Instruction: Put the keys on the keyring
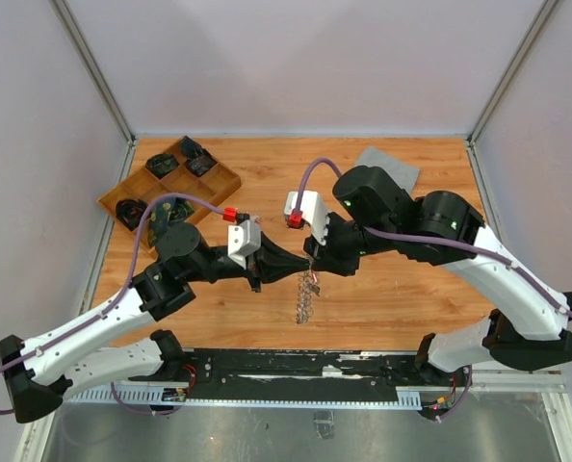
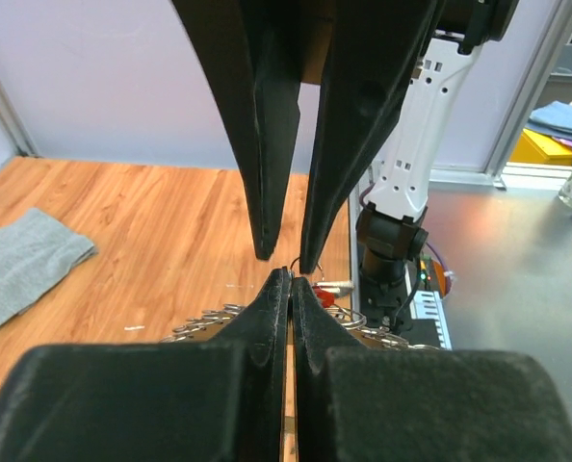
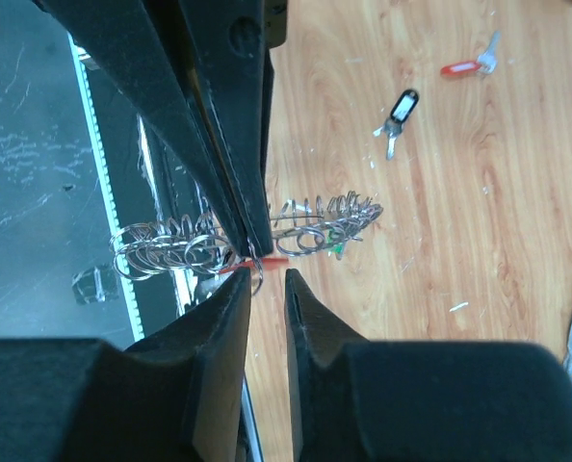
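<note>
The keyring, a thin silver ring fringed with small metal loops, hangs in mid-air between my two grippers; it also shows in the right wrist view. My left gripper is shut on one of its small loops, with the fingers pressed together. A red-tagged key and a green tag hang at the ring. My right gripper is open, its fingertips either side of the held loop, tip to tip with the left gripper. A black-tagged key and another red-tagged key lie loose on the table.
A grey cloth lies at the back right of the wooden table. A wooden compartment tray with dark items stands at the back left. The black rail and metal edge run along the near side.
</note>
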